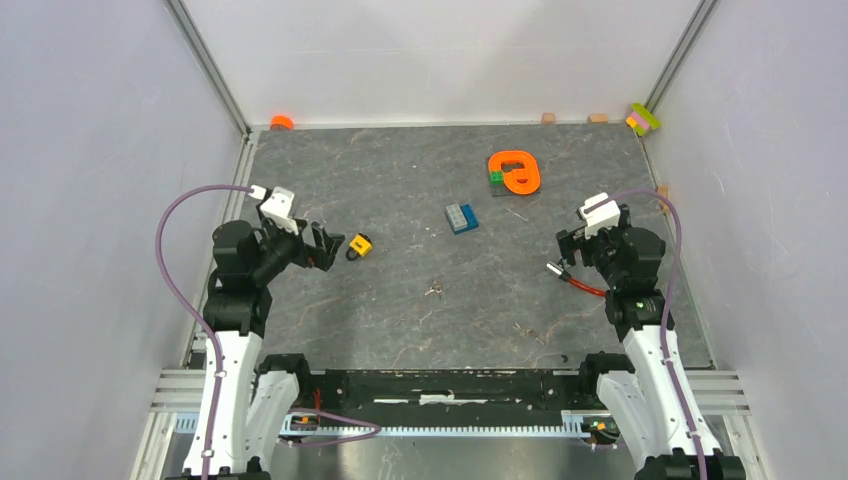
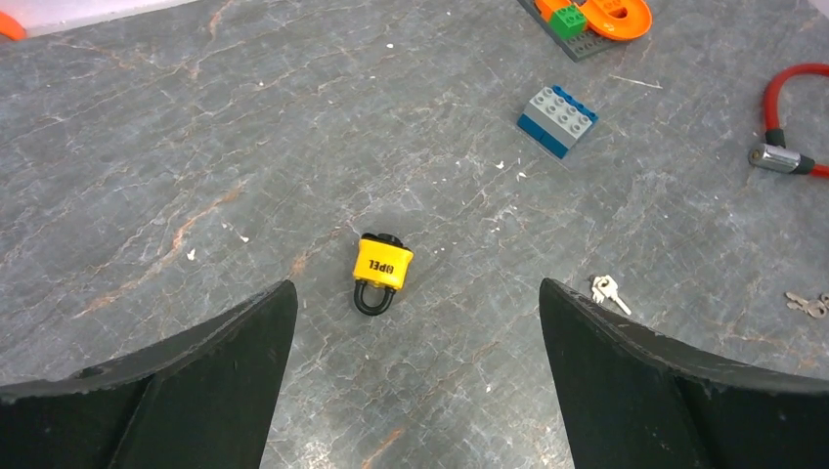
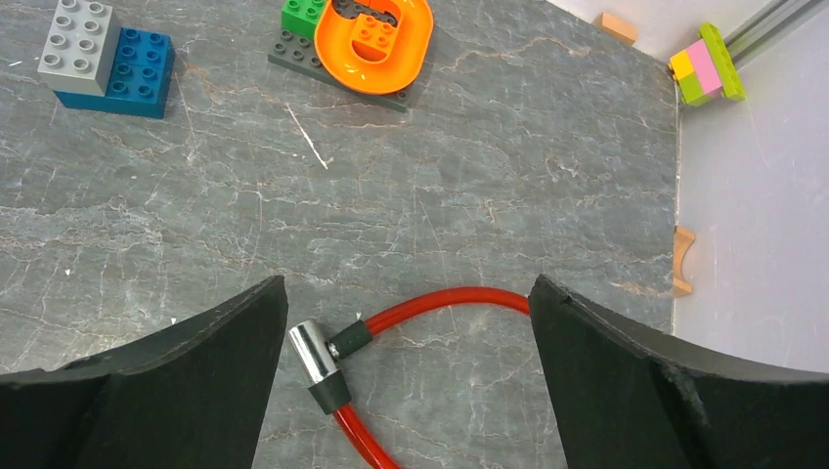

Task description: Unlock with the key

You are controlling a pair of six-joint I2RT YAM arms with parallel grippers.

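Note:
A small yellow padlock (image 1: 360,246) (image 2: 382,266) with a black shackle lies flat on the grey table. My left gripper (image 1: 326,246) (image 2: 415,283) hovers just short of it, open and empty. The key (image 1: 433,290) (image 2: 606,290), a tiny silver bunch, lies to the right of the padlock, beside the left gripper's right finger (image 2: 626,371). My right gripper (image 1: 564,257) (image 3: 407,279) is open over a red cable lock (image 1: 585,286) (image 3: 430,308) and holds nothing. The cable's metal barrel (image 3: 313,354) (image 2: 775,159) sits close to its left finger.
A blue and grey brick stack (image 1: 461,217) (image 2: 557,119) (image 3: 108,61) and an orange ring piece on a dark plate (image 1: 515,172) (image 3: 371,39) lie farther back. A second small metal bunch (image 1: 527,332) (image 2: 809,306) lies near the front. White walls enclose the table; a pink-green block (image 1: 643,118) sits in the far right corner.

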